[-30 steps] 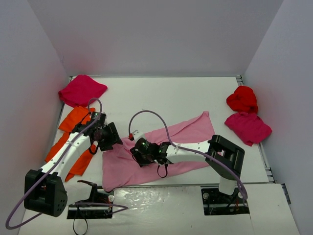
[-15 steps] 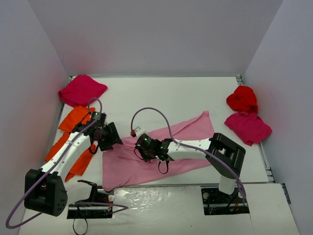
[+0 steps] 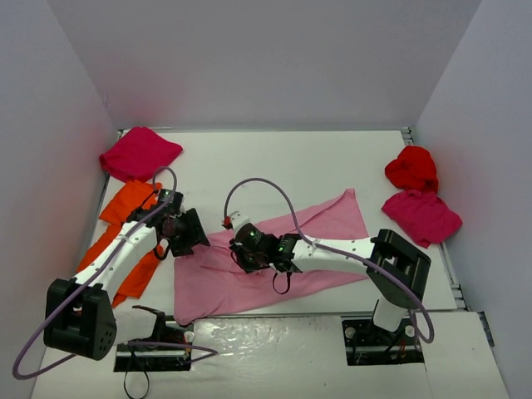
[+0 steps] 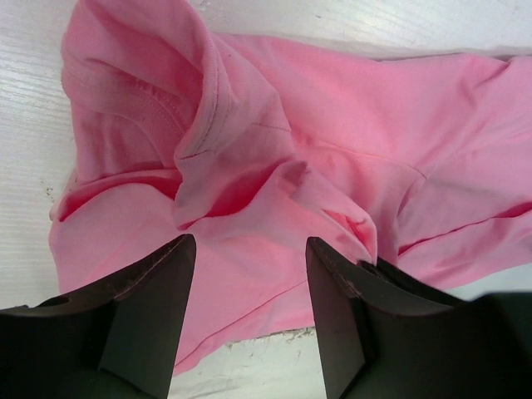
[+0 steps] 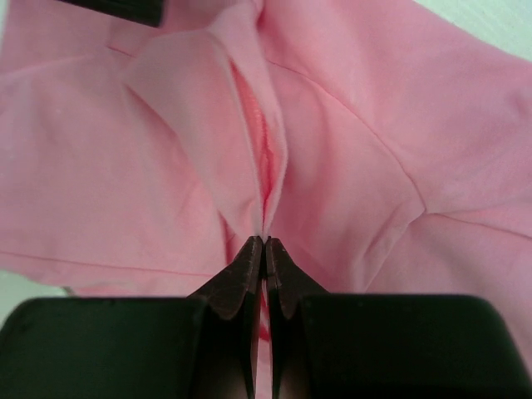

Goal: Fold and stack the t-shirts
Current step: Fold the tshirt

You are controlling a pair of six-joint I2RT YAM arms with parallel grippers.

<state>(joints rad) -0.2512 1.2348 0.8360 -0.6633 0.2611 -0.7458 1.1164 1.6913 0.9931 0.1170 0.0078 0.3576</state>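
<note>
One bench (image 3: pixel 316 166) carried five separate heaps of cloth. There was one light pink t-shirt (image 3: pixel 324 224). Magenta shirts numbered two: the left magenta t-shirt (image 3: pixel 140 152) and the right magenta t-shirt (image 3: pixel 421 216). One bright red t-shirt (image 3: pixel 411 168) made a single bundle. The orange cloth (image 3: pixel 125 201) counted as one heap (whether it held one shirt or two could not be told, since an arm crossed it). That gave four colours in all. Two arms were counted, the left arm (image 3: pixel 125 249) and the right arm (image 3: pixel 341 253). Each bore one pincer, the left pincer (image 4: pixel 248 243) and the right pincer (image 5: pixel 264 241), with two fingers apiece.
</note>
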